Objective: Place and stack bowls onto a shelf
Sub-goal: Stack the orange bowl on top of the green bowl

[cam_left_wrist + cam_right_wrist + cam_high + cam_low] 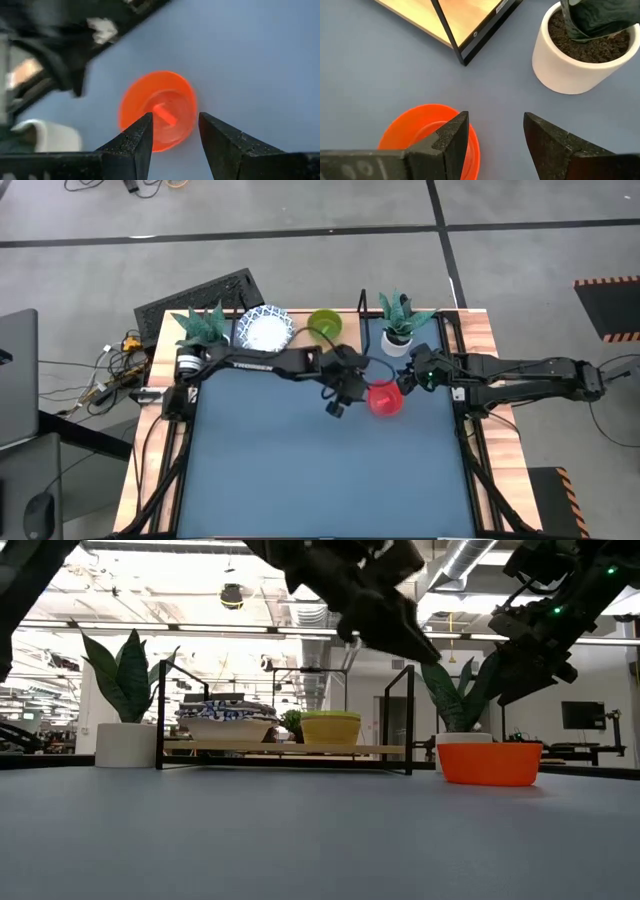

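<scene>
A red bowl [386, 401] stands upright on the blue table, right of the middle; it also shows in the low view [490, 762]. My left gripper [337, 402] hangs open above and just left of it, looking down on the red bowl [157, 110] between its fingers [135, 145]. My right gripper [413, 372] is open and empty, above the table just behind and right of the bowl [420, 132]. The shelf [285, 749] at the back holds stacked blue-and-white bowls [228, 723] and a yellow-green bowl [330, 727]. No purple bowl is in view.
A white plant pot [205, 332] stands left of the shelf [300, 340] and another plant pot [398, 340] right of it, close to my right gripper. The shelf's black frame corner [465, 55] is near the red bowl. A black box-like case or panel lies behind the table.
</scene>
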